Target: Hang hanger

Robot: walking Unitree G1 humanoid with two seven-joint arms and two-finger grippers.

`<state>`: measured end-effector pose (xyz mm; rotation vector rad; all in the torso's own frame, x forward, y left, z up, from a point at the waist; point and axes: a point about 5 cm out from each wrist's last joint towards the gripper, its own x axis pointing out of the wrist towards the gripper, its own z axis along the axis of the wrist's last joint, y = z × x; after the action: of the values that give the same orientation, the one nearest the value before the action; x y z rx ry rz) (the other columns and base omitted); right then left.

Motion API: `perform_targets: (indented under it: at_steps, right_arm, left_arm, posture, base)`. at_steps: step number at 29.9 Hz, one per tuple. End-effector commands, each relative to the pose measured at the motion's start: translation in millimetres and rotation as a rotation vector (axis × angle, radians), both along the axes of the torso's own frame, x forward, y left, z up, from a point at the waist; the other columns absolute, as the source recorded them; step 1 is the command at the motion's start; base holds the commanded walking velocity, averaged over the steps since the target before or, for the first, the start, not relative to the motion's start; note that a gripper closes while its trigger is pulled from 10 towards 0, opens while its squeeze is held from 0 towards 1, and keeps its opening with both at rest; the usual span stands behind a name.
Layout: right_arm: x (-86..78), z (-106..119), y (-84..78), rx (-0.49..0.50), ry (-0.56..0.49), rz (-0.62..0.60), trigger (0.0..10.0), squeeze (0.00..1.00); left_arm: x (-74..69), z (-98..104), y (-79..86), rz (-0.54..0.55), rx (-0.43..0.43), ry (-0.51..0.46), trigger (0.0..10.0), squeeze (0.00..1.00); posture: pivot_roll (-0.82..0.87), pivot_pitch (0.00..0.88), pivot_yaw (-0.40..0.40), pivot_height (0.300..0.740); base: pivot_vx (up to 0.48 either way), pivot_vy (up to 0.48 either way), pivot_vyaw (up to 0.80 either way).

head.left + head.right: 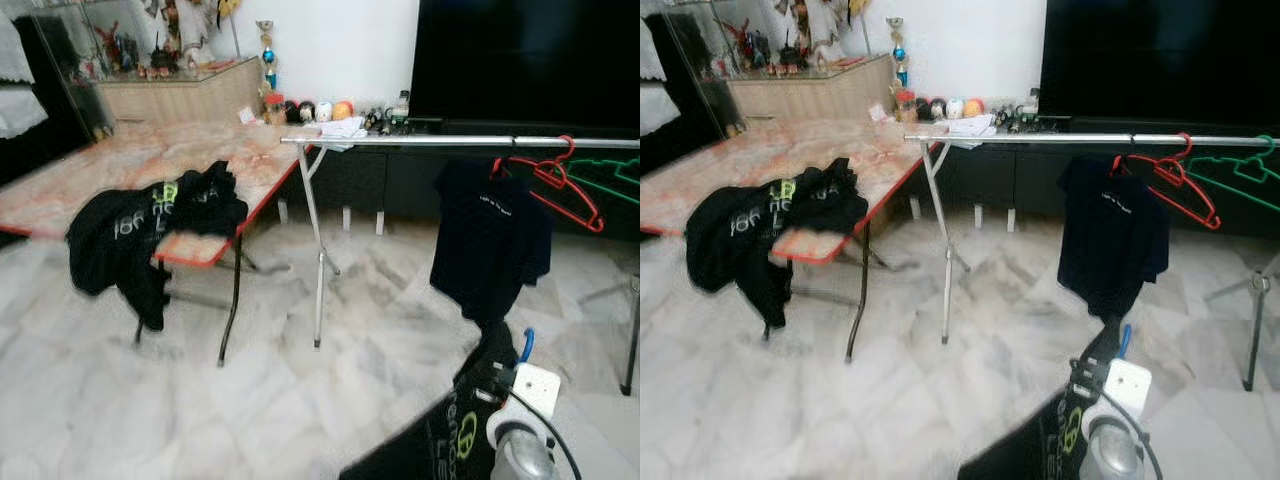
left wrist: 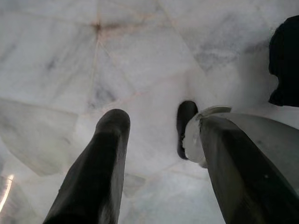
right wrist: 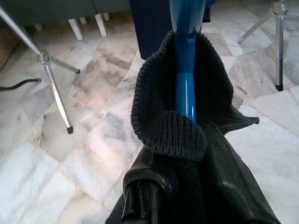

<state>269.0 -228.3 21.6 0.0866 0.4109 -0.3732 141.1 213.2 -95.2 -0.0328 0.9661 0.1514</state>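
R gripper (image 3: 187, 186) is clamped on a blue hanger (image 3: 186, 56) w/ a black shirt (image 3: 187, 126) on it, neck bunched round the stem, low at 5 o'clock. Held well below the rail (image 1: 460, 142) at 1 o'clock, prob. to hook it beside the red hanger (image 1: 560, 185). L gripper (image 2: 154, 158) spread wide, holding nothing, aimed at the floor (image 2: 93, 56), idle.
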Motion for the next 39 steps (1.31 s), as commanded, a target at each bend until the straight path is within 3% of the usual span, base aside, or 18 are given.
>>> perform_targets:
  at_steps: [1, 8, 15, 17, 19, 20, 22, 24, 25, 28, 30, 33, 39]
  right_arm:
    - [9.3, 9, 4.7, -0.001, -0.054, 0.026, 10.0, 0.00]
    - [11.7, 7, 5.5, -0.007, -0.027, 0.103, 10.0, 0.00]
    - [26.8, 12, 21.7, -0.130, 0.048, 0.440, 10.0, 0.00]
    - [30.3, 16, 18.0, -0.226, 0.076, 0.548, 10.0, 0.00]
    - [33.0, 19, 14.2, -0.242, 0.081, 0.603, 10.0, 0.00]
    - [35.3, 24, 10.4, -0.258, 0.080, 0.676, 10.0, 0.00]
    - [34.9, 26, 8.5, -0.279, 0.114, 0.786, 10.0, 0.00]
    - [33.5, 26, 7.9, -0.309, 0.133, 0.846, 10.0, 0.00]
    - [31.5, 26, 4.3, -0.366, 0.173, 0.933, 10.0, 0.00]
    - [32.3, 34, -3.3, -0.403, 0.194, 1.023, 10.0, 0.00]
    - [32.7, 36, -3.8, -0.393, 0.193, 1.042, 10.0, 0.00]
    - [28.8, 49, 0.6, -0.399, 0.172, 1.216, 10.0, 0.00]
    - [20.8, 69, 8.6, -0.367, 0.109, 1.412, 10.0, 0.00]
  left_arm:
    - [0.1, 0, 1.4, -0.004, 0.013, 0.001, 10.0, 0.00]
    - [17.1, 7, -3.0, -0.014, 0.018, -0.060, 10.0, 0.00]
    - [48.5, 25, -0.2, -0.079, 0.051, -0.198, 10.0, 0.00]
    - [63.5, 34, -3.2, -0.201, 0.080, -0.255, 10.0, 0.00]
    - [74.8, 43, -5.2, -0.289, 0.098, -0.307, 10.0, 0.00]
    - [87.1, 54, -7.8, -0.375, 0.103, -0.364, 10.0, 0.00]
    - [98.0, 64, -10.5, -0.483, 0.119, -0.405, 10.0, 0.00]
    - [100.9, 67, -11.5, -0.540, 0.134, -0.409, 10.0, 0.00]
    - [105.8, 72, -14.8, -0.644, 0.139, -0.414, 10.0, 0.00]
    - [116.0, 85, -24.3, -0.822, 0.119, -0.439, 10.0, 0.00]
    - [117.9, 87, -26.3, -0.847, 0.114, -0.445, 10.0, 0.00]
    - [126.5, 99, -40.0, -0.958, 0.079, -0.476, 10.0, 0.00]
    - [129.8, 110, -62.1, -1.109, 0.041, -0.501, 10.0, 0.00]
  posture:
    - [0.01, 0.000, 0.045, 0.740]
    - [0.02, 0.000, 0.024, 0.740]
    - [0.03, 0.000, 0.031, 0.740]
    - [0.04, 0.000, 0.026, 0.740]
    - [0.04, 0.010, 0.029, 0.740]
    - [0.04, 0.014, 0.029, 0.740]
    - [0.05, 0.020, 0.032, 0.740]
    - [0.05, 0.023, 0.033, 0.740]
    - [0.05, 0.021, 0.033, 0.740]
    - [0.06, 0.030, 0.034, 0.740]
    - [0.06, 0.032, 0.031, 0.740]
    - [0.05, 0.040, 0.027, 0.740]
    - [0.05, 0.045, 0.024, 0.740]
  base:
    - [0.000, 0.000, 0.00]
    - [0.151, 0.000, 0.00]
    - [0.000, 0.000, 0.00]
    - [0.000, 0.000, 0.00]
    - [0.000, 0.000, 0.00]
    - [0.000, 0.000, 0.00]
    - [0.000, 0.000, 0.00]
    - [0.000, 0.000, 0.00]
    - [0.000, 0.000, 0.00]
    - [0.000, 0.000, 0.00]
    - [0.000, 0.000, 0.00]
    - [0.000, 0.000, 0.00]
    - [0.000, 0.000, 0.00]
